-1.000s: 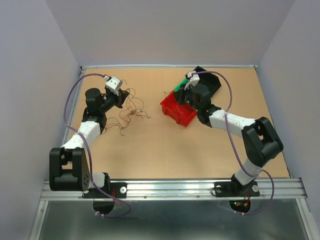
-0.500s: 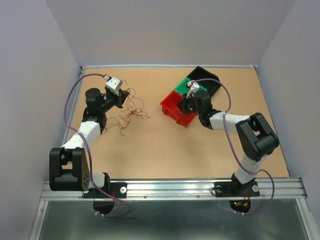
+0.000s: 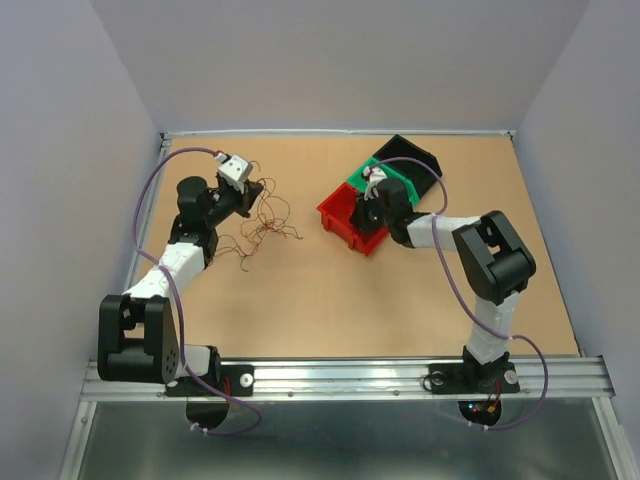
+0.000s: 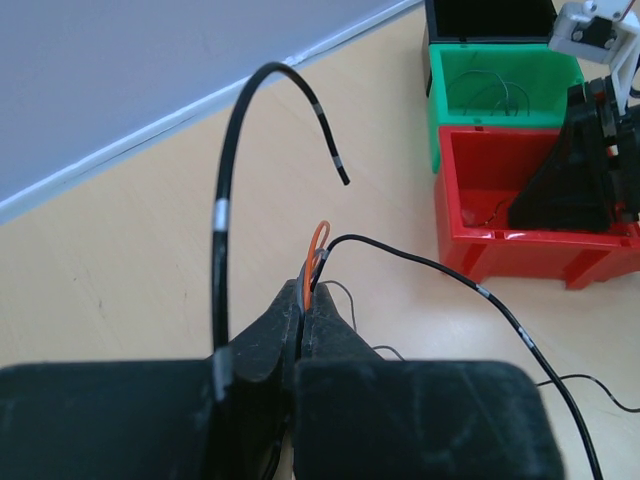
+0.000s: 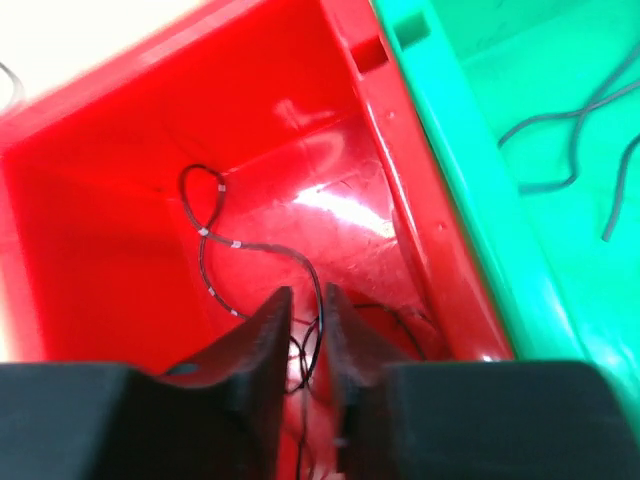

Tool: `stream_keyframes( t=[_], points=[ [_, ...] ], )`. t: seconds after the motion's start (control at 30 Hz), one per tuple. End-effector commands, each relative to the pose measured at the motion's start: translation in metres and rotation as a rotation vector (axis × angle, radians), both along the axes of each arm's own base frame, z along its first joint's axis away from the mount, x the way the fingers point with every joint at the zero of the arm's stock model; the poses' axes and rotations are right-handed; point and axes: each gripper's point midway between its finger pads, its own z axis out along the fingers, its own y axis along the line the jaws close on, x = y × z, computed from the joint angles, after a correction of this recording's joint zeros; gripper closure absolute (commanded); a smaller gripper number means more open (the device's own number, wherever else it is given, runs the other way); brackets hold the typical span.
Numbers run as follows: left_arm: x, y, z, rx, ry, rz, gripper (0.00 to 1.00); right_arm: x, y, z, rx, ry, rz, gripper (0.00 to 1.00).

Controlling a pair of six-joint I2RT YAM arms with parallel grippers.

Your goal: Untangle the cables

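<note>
"Which arm has the cables just now?"

"The left. The left gripper (image 4: 303, 298) has its jaws clenched on a thin orange wire loop (image 4: 318, 240) and a thin black banded wire (image 4: 440, 270). Both stick out just past the tips, and the black one runs off to the jaws' right and downward."

"And the rest of the bunch?"

"The loose tangle of curly red, orange-brown and black wires (image 3: 262, 225) lies on the tan wooden worktop (image 3: 330, 300). It is below those jaws and a little to their right, well apart from the other arm."

"What is the right one doing?"

"The right gripper (image 5: 305, 310) is down inside the red plastic bin (image 5: 110, 200), with its jaws parted by a narrow slit. A hair-thin black wire (image 5: 250, 245) lies on the bin floor ahead of the tips and runs back into the slit. It doesn't look pinched to me. The green plastic bin (image 5: 480, 170) touches the red one on the jaws' right."

"So what does the next move turn on?"

"I'd say the held wires are let go above the pile beneath the left jaws. The left arm is much the nearer."
</note>
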Motion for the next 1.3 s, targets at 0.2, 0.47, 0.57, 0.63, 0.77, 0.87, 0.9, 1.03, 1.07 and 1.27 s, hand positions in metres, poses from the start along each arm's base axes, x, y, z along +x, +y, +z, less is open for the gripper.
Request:
stream_keyframes(
  t=[0.2, 0.47, 0.57, 0.63, 0.77, 0.87, 0.9, 1.03, 1.07, 1.27],
  points=[
    [-0.005, -0.010, 0.017, 0.039, -0.089, -0.019, 1.00, -0.021, 0.006, 0.137, 0.163, -0.285, 0.082, 0.47],
    [-0.006, -0.025, 0.013, 0.078, -0.062, -0.037, 1.00, -0.094, 0.057, 0.186, 0.261, -0.467, 0.524, 0.17],
    [-0.007, -0.025, 0.014, 0.075, -0.056, -0.038, 1.00, -0.119, 0.081, 0.184, 0.222, -0.504, 0.635, 0.17],
    [-0.008, -0.025, 0.015, 0.071, -0.055, -0.041, 1.00, -0.131, 0.097, 0.186, 0.203, -0.532, 0.706, 0.16],
    [-0.010, -0.026, 0.016, 0.070, -0.054, -0.045, 1.00, -0.144, 0.119, 0.182, 0.209, -0.532, 0.812, 0.16],
    [-0.009, -0.026, 0.015, 0.073, -0.047, -0.044, 1.00, -0.144, 0.131, 0.178, 0.209, -0.526, 0.832, 0.16],
    [-0.009, -0.025, 0.015, 0.071, -0.046, -0.044, 1.00, -0.141, 0.138, 0.174, 0.206, -0.515, 0.823, 0.17],
    [-0.010, -0.027, 0.015, 0.071, -0.043, -0.057, 1.00, -0.133, 0.149, 0.165, 0.195, -0.494, 0.802, 0.27],
    [-0.009, -0.027, 0.015, 0.072, -0.044, -0.057, 1.00, -0.132, 0.151, 0.165, 0.195, -0.496, 0.802, 0.32],
    [-0.012, -0.030, 0.015, 0.077, -0.051, -0.078, 0.92, -0.125, 0.147, 0.178, 0.225, -0.522, 0.719, 0.97]
  ],
)
